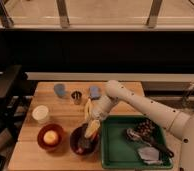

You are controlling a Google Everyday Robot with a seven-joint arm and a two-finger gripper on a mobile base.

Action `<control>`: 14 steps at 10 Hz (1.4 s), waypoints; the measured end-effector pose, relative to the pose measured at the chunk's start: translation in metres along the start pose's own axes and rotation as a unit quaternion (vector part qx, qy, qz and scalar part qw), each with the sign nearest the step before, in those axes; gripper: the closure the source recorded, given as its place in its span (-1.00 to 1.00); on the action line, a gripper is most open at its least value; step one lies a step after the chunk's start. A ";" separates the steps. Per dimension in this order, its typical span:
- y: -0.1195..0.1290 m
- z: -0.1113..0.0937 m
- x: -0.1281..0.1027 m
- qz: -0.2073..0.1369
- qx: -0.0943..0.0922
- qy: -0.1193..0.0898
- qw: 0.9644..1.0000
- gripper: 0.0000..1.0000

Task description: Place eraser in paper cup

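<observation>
The paper cup point(40, 113) is a short white cup standing at the left of the wooden table point(65, 112). My gripper point(90, 131) hangs from the white arm point(140, 105) and reaches down into a dark bowl point(75, 145) at the table's front. A dark block in that bowl, right under the gripper, looks like the eraser point(83, 142), and the gripper covers part of it. The cup is well to the left of the gripper and farther back.
A red bowl point(42, 142) holding a pale round item sits left of the dark bowl. Two light blue cups point(60, 90) point(94, 92) and a small metal cup point(76, 97) stand at the back. A green tray point(115, 150) with several items fills the right front.
</observation>
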State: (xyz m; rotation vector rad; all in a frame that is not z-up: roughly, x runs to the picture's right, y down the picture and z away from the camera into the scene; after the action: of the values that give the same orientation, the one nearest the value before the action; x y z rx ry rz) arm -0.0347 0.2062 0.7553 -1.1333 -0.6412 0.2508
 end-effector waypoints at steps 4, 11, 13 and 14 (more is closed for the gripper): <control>0.001 -0.008 -0.001 0.001 0.015 0.000 1.000 0.88; 0.004 -0.096 -0.054 -0.053 0.085 0.016 0.995 1.00; 0.008 -0.121 -0.093 -0.093 0.098 0.028 0.990 1.00; 0.009 -0.129 -0.117 -0.117 0.104 0.028 0.987 1.00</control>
State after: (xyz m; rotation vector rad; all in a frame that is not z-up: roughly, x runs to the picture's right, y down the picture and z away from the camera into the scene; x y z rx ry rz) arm -0.0504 0.0540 0.6717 -0.8525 -0.6752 0.0810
